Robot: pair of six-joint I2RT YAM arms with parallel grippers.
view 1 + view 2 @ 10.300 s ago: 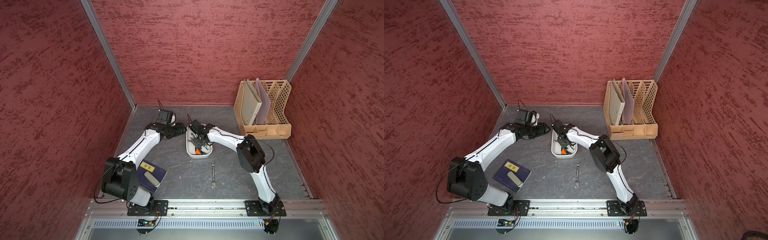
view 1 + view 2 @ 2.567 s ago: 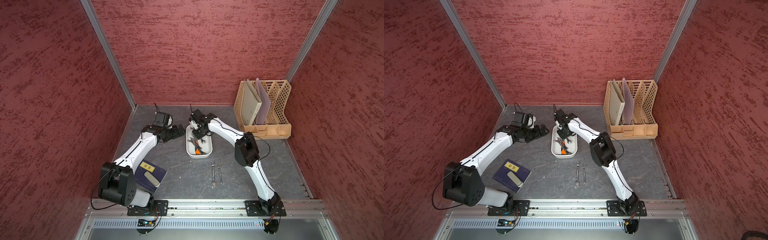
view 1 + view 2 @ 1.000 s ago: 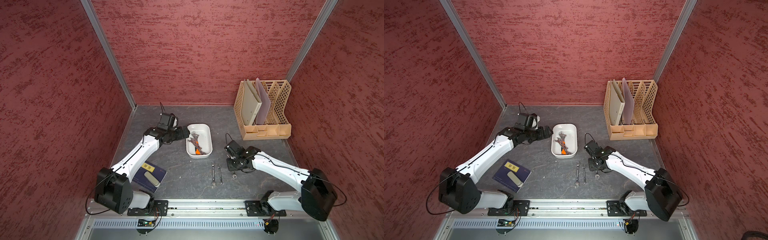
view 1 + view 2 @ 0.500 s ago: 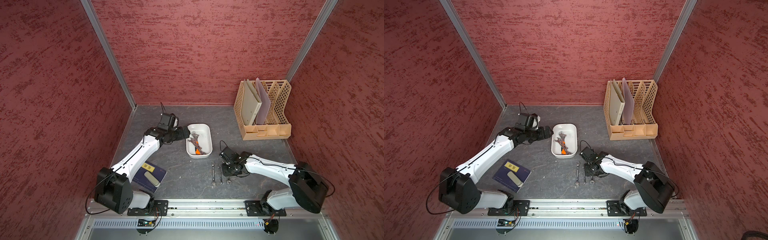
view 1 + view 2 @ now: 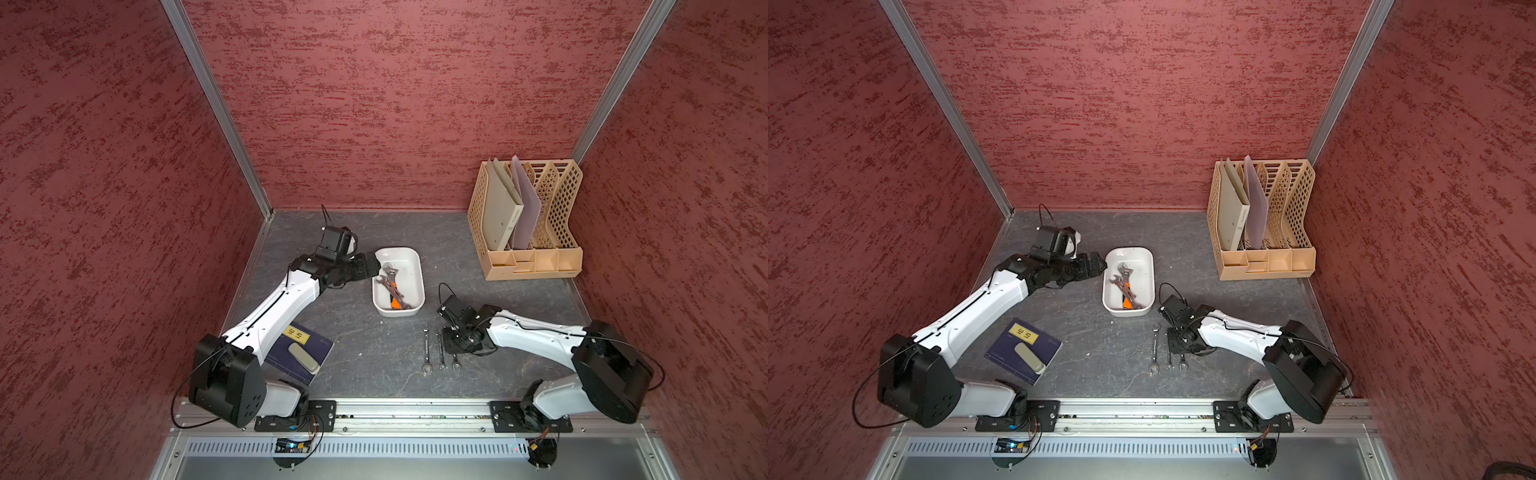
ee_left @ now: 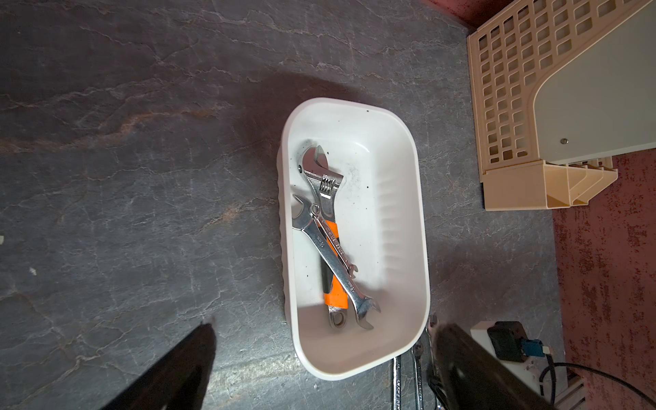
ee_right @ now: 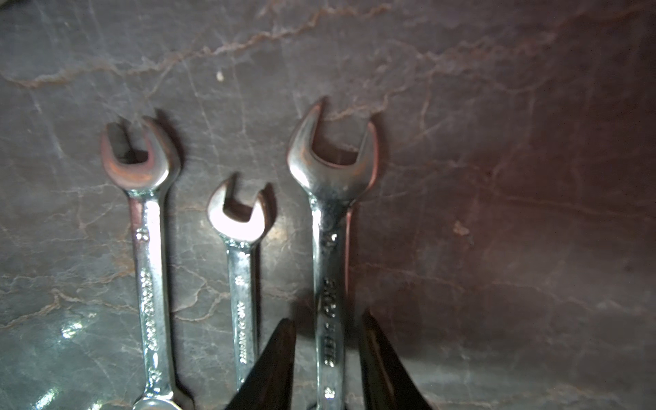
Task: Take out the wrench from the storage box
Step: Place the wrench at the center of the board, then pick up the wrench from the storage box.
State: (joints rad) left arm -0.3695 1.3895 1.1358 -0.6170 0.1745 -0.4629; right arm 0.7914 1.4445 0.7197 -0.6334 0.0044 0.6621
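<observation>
3 wrenches (image 5: 440,351) were laid side by side on the surface (image 5: 365,353) just off the box's (image 5: 409,270) robot-side end. R jaws were parted astride the 3rd wrench (image 7: 330,277), nothing gripped. Boxed wrenches (image 6: 328,248) were stacked roughly along the box's length. L jaws, spread wide & empty, were held at the box's side, wrenches just beyond their tips: judged the nearer arm.

The dark grey stone-patterned worktop (image 5: 357,340) bears a shallow white plastic storage box (image 5: 417,270), three silver open-end wrenches (image 5: 440,351) side by side near it, a beige lattice file rack (image 5: 536,266) and a dark blue book (image 5: 322,347).
</observation>
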